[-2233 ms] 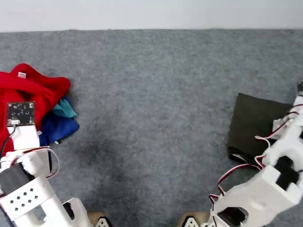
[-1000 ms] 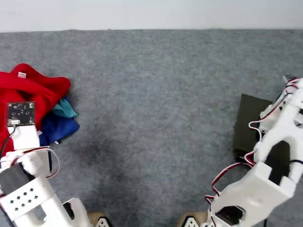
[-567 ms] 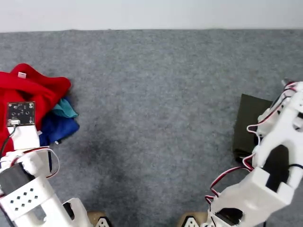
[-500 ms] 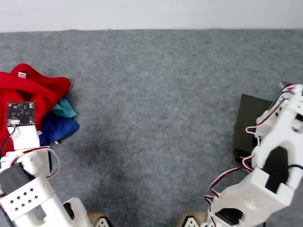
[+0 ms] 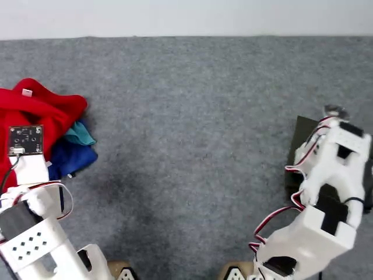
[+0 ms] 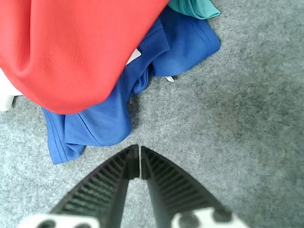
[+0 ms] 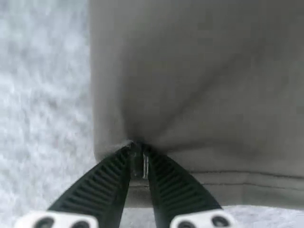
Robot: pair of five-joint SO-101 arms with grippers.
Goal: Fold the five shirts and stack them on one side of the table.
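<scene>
The grey counter [image 5: 198, 116] carries a heap at its left edge: a red shirt [image 5: 41, 111] on top, with a blue shirt [image 5: 73, 157] and a teal shirt [image 5: 78, 134] showing from under it. Well apart, at the right edge, lies a folded dark shirt [image 5: 303, 135], flat. The right hand [image 7: 138, 159] is closed at that shirt's border, pinching a pucker of its cloth. The left hand [image 6: 139, 164] hangs over bare counter just beside the blue shirt, its jaws closed together and gripping nothing.
</scene>
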